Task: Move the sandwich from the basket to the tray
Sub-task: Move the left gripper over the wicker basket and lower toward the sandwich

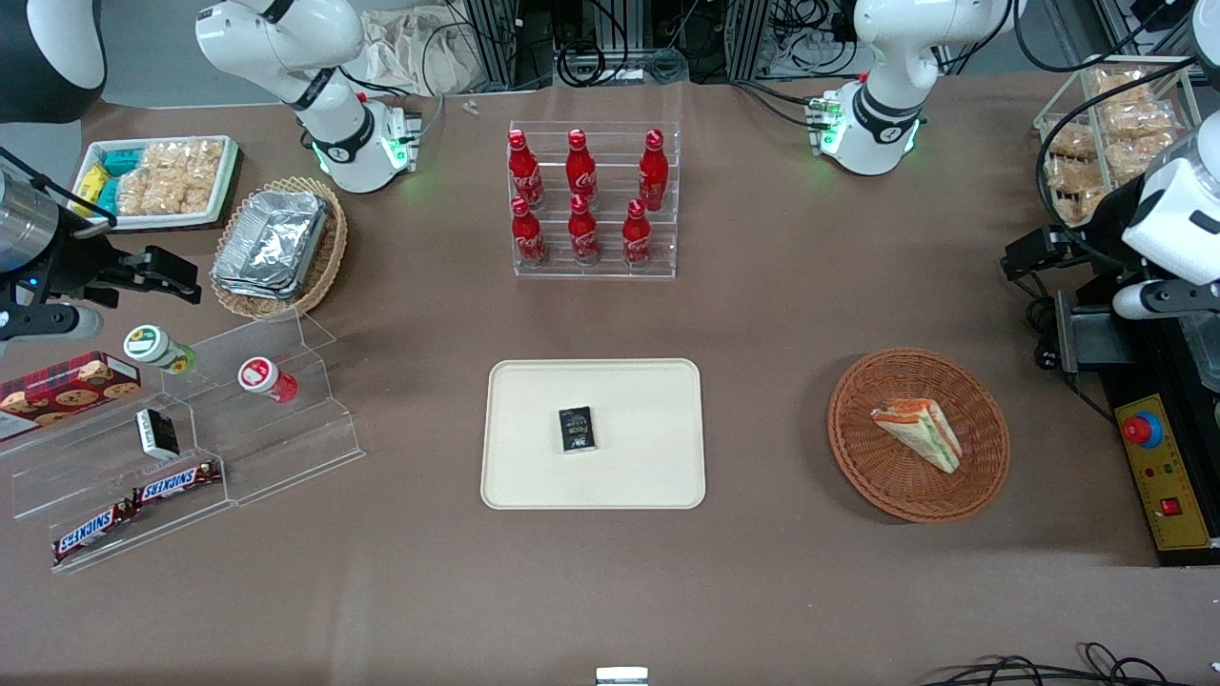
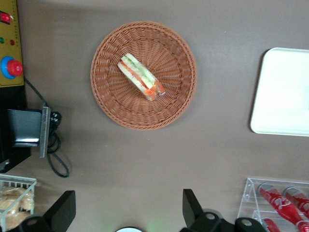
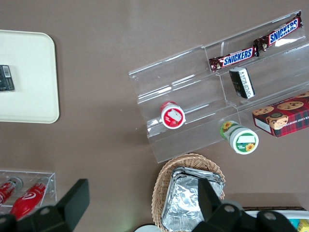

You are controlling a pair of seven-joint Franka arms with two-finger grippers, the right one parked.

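The sandwich [image 1: 920,431] [image 2: 141,77], a clear-wrapped wedge with orange and green filling, lies in the round reddish-brown wicker basket [image 1: 877,467] [image 2: 116,101]. The cream tray [image 1: 648,457] [image 2: 285,96] lies flat beside the basket, toward the parked arm's end. My left gripper [image 1: 1025,255] [image 2: 126,208] hangs high above the table, farther from the front camera than the basket and toward the working arm's end. It is open wide, its black fingers [image 2: 190,207] hold nothing, and it is well apart from the sandwich.
A small black packet [image 1: 576,428] lies on the tray. A clear rack of red cola bottles [image 1: 591,205] [image 2: 282,198] stands farther from the front camera than the tray. A yellow control box with a red button [image 1: 1158,467] [image 2: 9,67] sits beside the basket.
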